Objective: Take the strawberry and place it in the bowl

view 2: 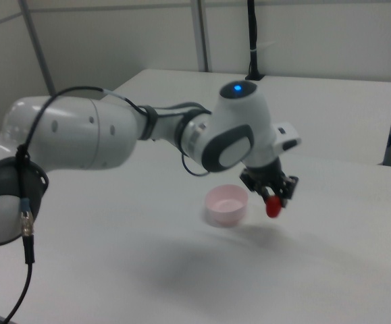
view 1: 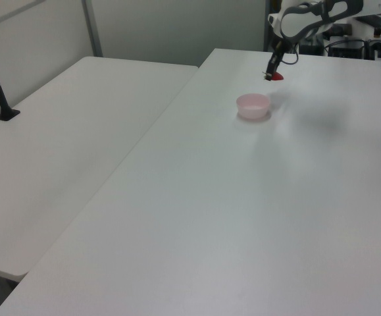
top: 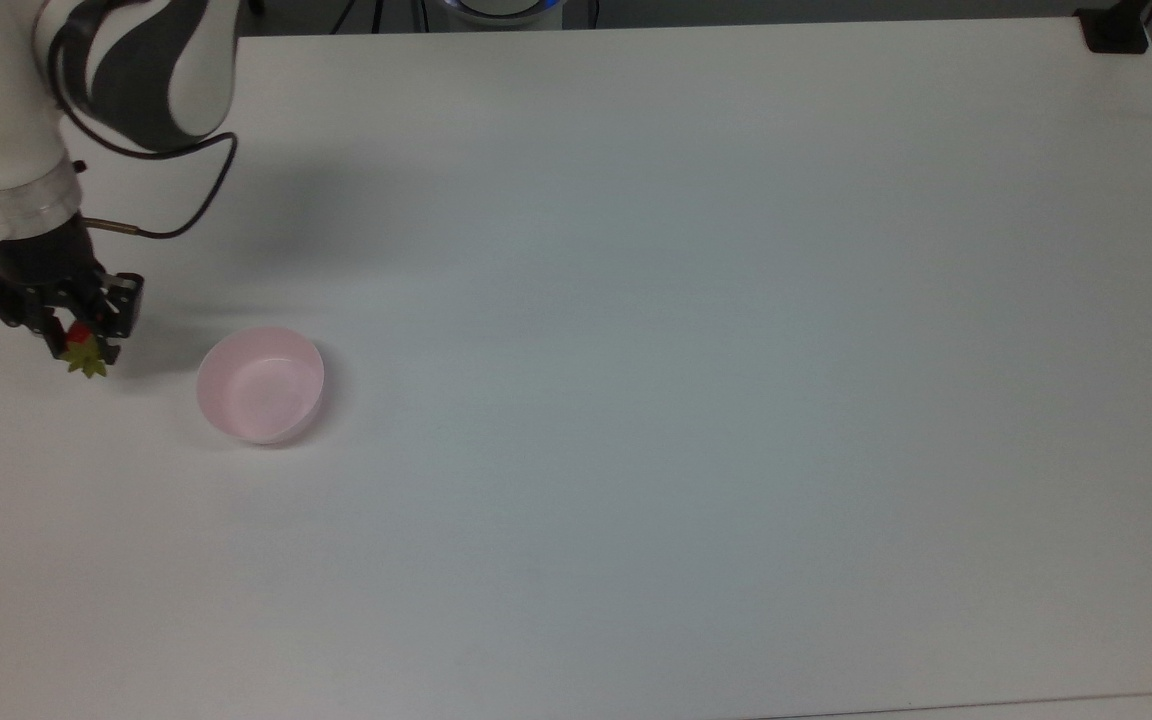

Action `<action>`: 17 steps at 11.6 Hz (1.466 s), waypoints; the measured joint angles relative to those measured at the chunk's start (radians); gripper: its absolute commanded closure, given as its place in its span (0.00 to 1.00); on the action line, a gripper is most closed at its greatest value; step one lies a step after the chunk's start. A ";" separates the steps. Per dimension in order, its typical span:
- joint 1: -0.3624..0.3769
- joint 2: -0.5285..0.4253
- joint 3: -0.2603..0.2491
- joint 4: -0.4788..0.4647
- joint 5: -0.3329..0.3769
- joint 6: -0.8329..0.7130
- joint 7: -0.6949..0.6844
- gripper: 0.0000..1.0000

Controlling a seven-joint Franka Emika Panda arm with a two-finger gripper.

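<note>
pincer (top: 79, 345) clamped on the strawberry (top: 82, 348), lifted off the table (top: 696, 400), beside the bowl (top: 260, 385).

Strawberry (top: 82, 345) lifted off the desk (top: 696, 350); bowl (top: 260, 384) sitting upright and empty.
Strawberry: small, glossy red, green leafy cap; pinched in the hand (top: 77, 342), clear of the desk surface in the right view (view 2: 273, 207). In the top view the cap points toward the desk's bottom edge, with red body mostly hidden between the fingers. In the right view the red tip hangs down. Bowl: small, round, pale pink, smooth plain sides (view 2: 226, 204), on the desk near the top view's left edge, close to the strawberry but not touching it. In the left view strawberry (view 1: 276, 76) sits beyond the bowl (view 1: 253, 105).
</note>
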 measured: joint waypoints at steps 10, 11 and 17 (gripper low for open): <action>0.224 -0.052 0.000 -0.009 -0.006 -0.124 0.342 0.00; 0.226 -0.078 0.001 0.001 -0.006 -0.186 0.342 0.00; 0.393 -0.341 -0.004 0.006 -0.038 -0.665 0.400 0.00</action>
